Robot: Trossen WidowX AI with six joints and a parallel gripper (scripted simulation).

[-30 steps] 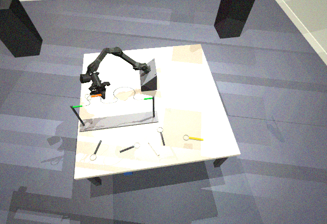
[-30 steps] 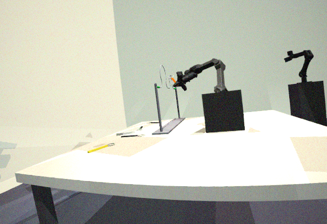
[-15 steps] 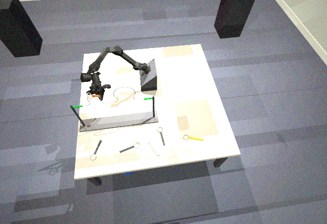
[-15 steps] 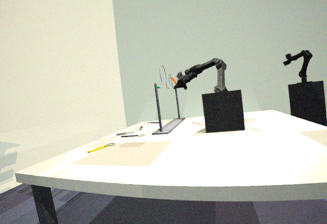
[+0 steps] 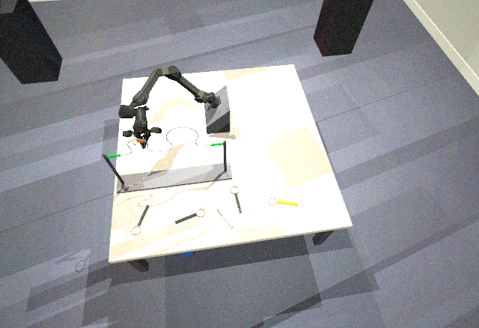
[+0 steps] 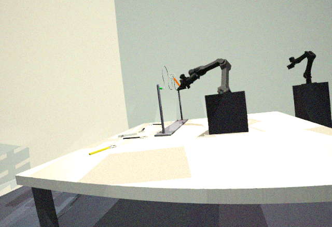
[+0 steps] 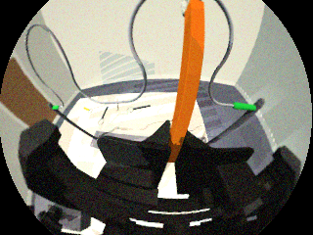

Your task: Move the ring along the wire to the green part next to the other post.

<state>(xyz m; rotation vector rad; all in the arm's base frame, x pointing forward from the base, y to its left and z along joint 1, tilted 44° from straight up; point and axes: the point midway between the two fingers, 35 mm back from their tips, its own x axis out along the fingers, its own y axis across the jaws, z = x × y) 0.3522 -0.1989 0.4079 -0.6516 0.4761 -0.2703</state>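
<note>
My gripper [image 5: 144, 144] [image 6: 179, 87] [image 7: 170, 123] is shut on the orange handle [image 5: 139, 141] [image 6: 176, 82] [image 7: 191, 59], near its lower end. The handle slants up to the ring [image 6: 172, 73], which is mostly out of the wrist view. The ring is up at the wire's hump near the left post of the top view; whether it touches the grey wire [image 5: 181, 127] [image 7: 145, 80] cannot be told. One green part [image 5: 113, 156] [image 7: 245, 106] is by that post [image 5: 114, 169]. The other green part [image 5: 217, 144] [image 6: 160, 88] [image 7: 56, 107] is by the far post [image 5: 224, 158] [image 6: 160, 109].
The posts stand on a grey base [image 5: 174, 177] [image 6: 174, 128]. Between the hump and the far green part, the wire dips and makes a large loop. A yellow-handled ring [image 5: 286, 203] [image 6: 99, 150] and several dark-handled rings lie on the table beyond the base. The arm's pedestal [image 6: 226, 113] stands behind.
</note>
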